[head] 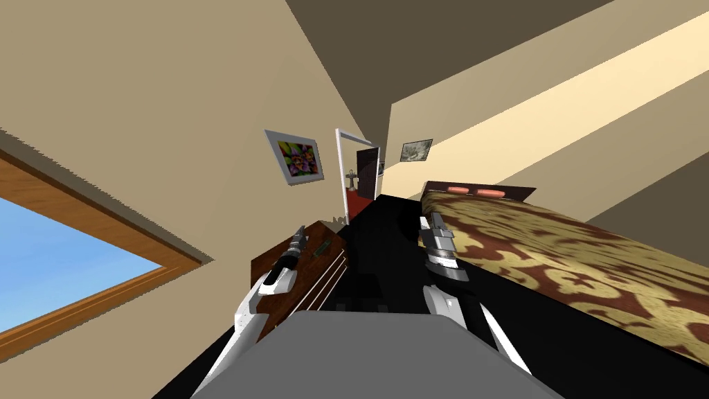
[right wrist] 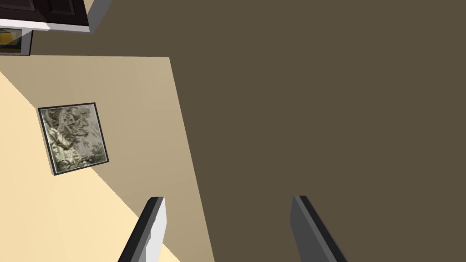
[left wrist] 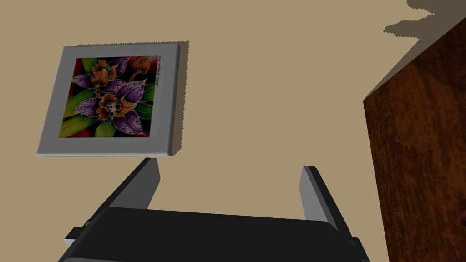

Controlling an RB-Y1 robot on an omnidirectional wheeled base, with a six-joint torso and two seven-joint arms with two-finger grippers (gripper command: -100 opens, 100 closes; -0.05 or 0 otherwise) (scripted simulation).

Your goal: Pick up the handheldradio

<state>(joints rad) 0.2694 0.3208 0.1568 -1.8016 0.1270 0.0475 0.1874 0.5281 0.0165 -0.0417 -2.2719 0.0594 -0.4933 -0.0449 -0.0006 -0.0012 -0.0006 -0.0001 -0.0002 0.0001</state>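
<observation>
just left of centre frame, a small dark handheld radio [head: 322,248] lies on the brown dresser [head: 333,267] beside the left gripper [head: 299,235], whose fingers are spread and empty, like those of the right gripper [head: 437,222].

A bedroom: patterned bed [head: 554,256], wooden dresser [head: 315,277] (framed pictures [head: 295,157] too).

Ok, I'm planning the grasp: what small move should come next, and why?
Probably swing the left end effector toward the small dark green handheld radio on the brown wooden cabinet and tilt down: its open fingers point at the wall beside the cabinet.
</observation>
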